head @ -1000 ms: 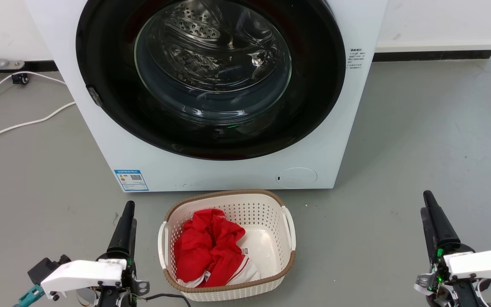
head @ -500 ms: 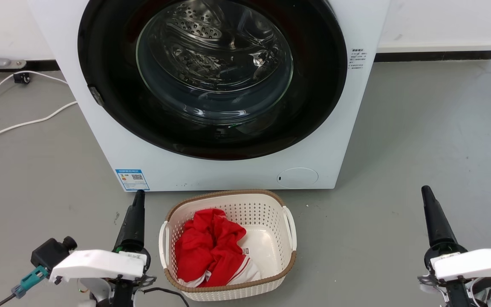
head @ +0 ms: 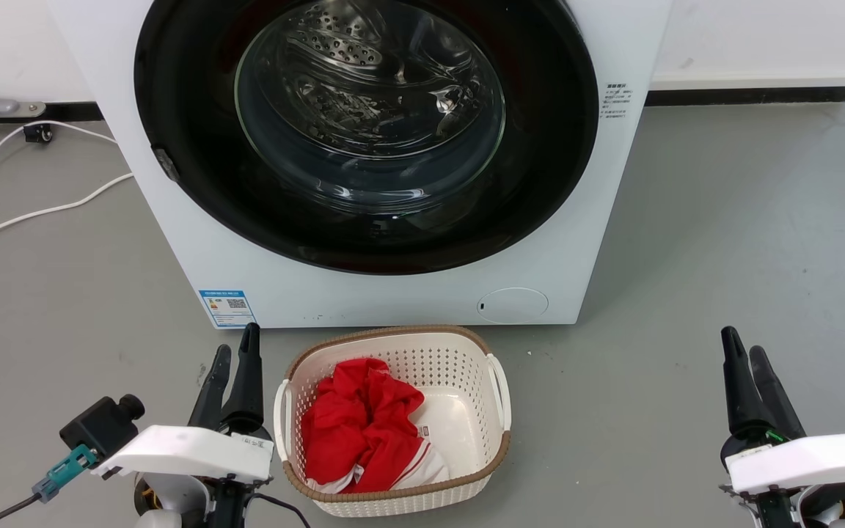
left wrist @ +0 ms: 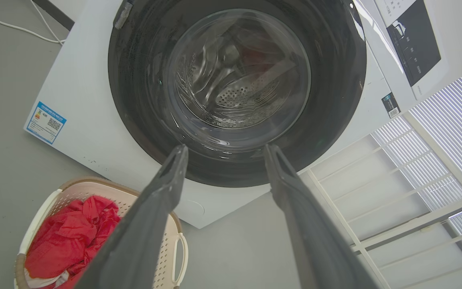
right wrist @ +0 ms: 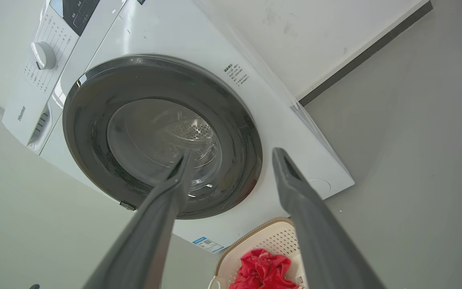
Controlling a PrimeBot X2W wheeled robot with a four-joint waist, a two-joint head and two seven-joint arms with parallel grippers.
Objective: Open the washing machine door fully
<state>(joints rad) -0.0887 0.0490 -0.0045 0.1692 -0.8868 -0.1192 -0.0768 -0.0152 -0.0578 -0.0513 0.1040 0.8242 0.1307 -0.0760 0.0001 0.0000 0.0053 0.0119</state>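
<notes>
Well ahead of the left gripper and right gripper, both parted and empty, the round glossy black washing machine door sits closed; a white perforated basket holds red cloth.

The washing machine, a white boxy front-loader, stands on the grey floor by the wall. The washing machine door, a glossy black disc with a bulging clear glass centre, sits shut, flush against its front, steel drum showing through.

Head view crops the washing machine door at top
</notes>
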